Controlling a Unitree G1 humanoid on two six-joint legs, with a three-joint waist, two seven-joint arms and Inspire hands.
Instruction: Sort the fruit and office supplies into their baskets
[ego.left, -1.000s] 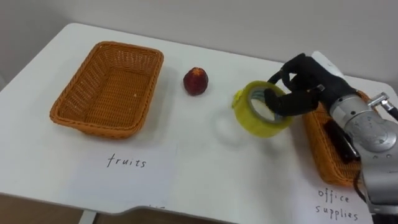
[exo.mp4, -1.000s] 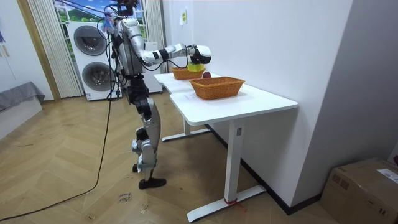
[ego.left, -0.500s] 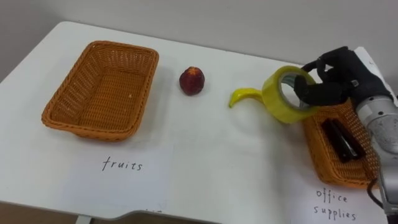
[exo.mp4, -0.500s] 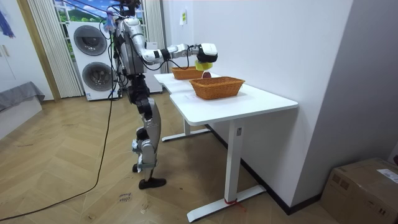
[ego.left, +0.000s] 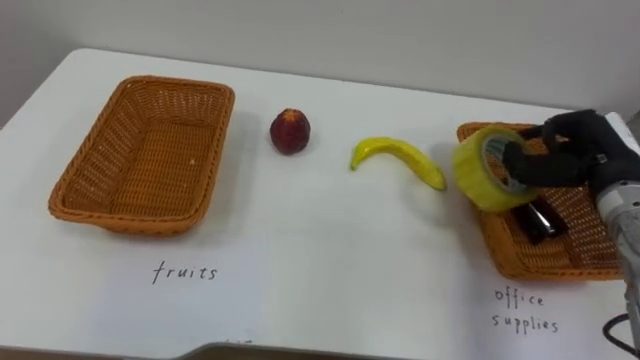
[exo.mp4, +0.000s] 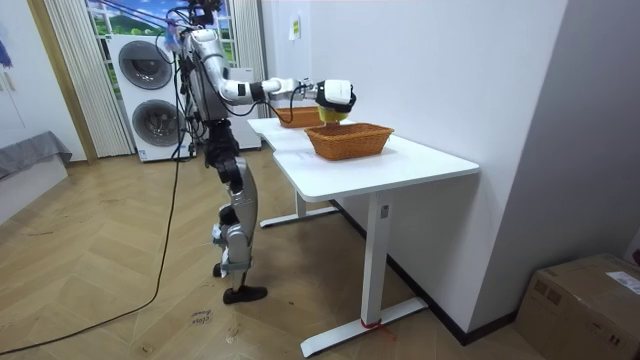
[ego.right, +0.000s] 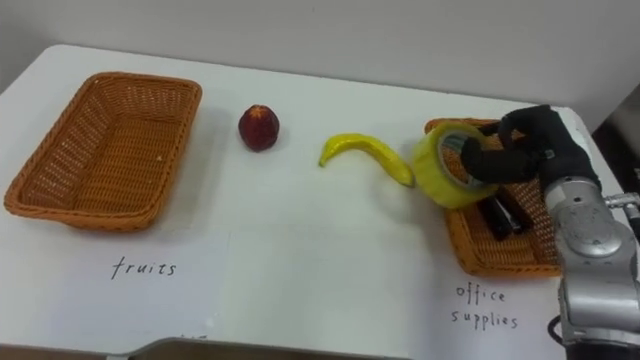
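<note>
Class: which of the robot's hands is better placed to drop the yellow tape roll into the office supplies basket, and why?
Right. The right hand is curled round the tape roll, holding it over the left edge of the office supplies basket; it likely need only shift inward and release.

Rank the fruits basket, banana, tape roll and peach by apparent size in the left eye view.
1. fruits basket
2. banana and tape roll, too close to rank: the roll is held up in the right robot hand, likely nearer the camera
3. peach
</note>
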